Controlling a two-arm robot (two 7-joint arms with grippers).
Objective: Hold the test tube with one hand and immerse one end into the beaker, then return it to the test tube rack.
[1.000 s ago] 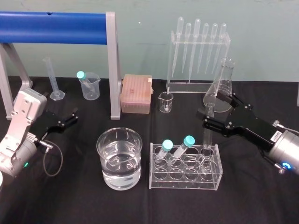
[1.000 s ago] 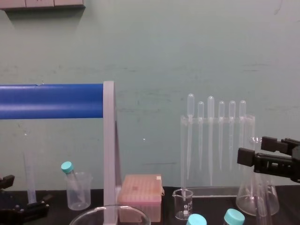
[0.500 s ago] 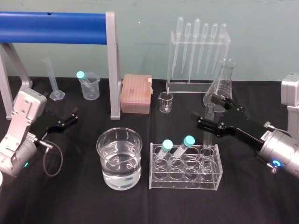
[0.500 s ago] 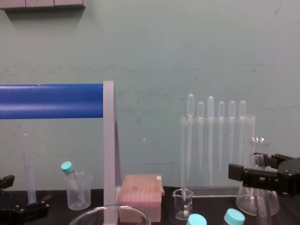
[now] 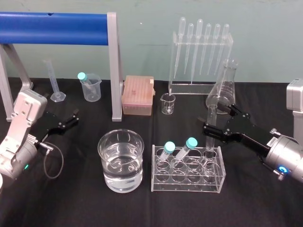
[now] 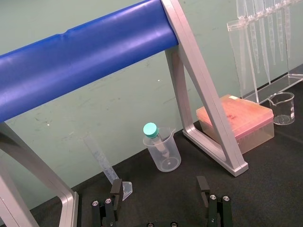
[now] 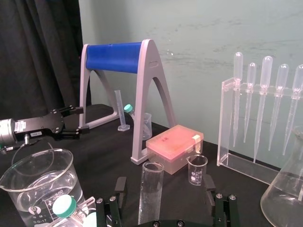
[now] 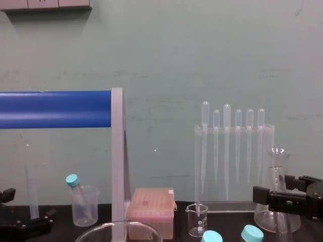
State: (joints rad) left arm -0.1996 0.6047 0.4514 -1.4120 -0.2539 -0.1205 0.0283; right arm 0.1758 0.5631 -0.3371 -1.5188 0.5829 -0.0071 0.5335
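The test tube (image 5: pixel 211 128) is a clear, capless glass tube standing upright in the back right slot of the clear test tube rack (image 5: pixel 188 177). My right gripper (image 5: pixel 220 120) is open around the tube's upper part. In the right wrist view the test tube (image 7: pixel 151 190) stands between the two fingers of the right gripper (image 7: pixel 164 186), nearer one finger and touching neither. The beaker (image 5: pixel 120 161), wide and holding water, sits to the left of the rack. My left gripper (image 5: pixel 71 120) rests open at the far left, and nothing is between the fingers of the left gripper (image 6: pixel 159 187).
Two teal-capped tubes (image 5: pixel 179 151) lean in the rack's front slots. Behind it stand a small beaker (image 5: pixel 167 103), a conical flask (image 5: pixel 224 90), a pipette stand (image 5: pixel 200 56) and a pink tip box (image 5: pixel 138 95). A blue roller frame (image 5: pixel 61 28) spans the back left.
My right gripper has come down and settled around the test tube's upper part. The tube still stands in the rack. The left arm has not moved.
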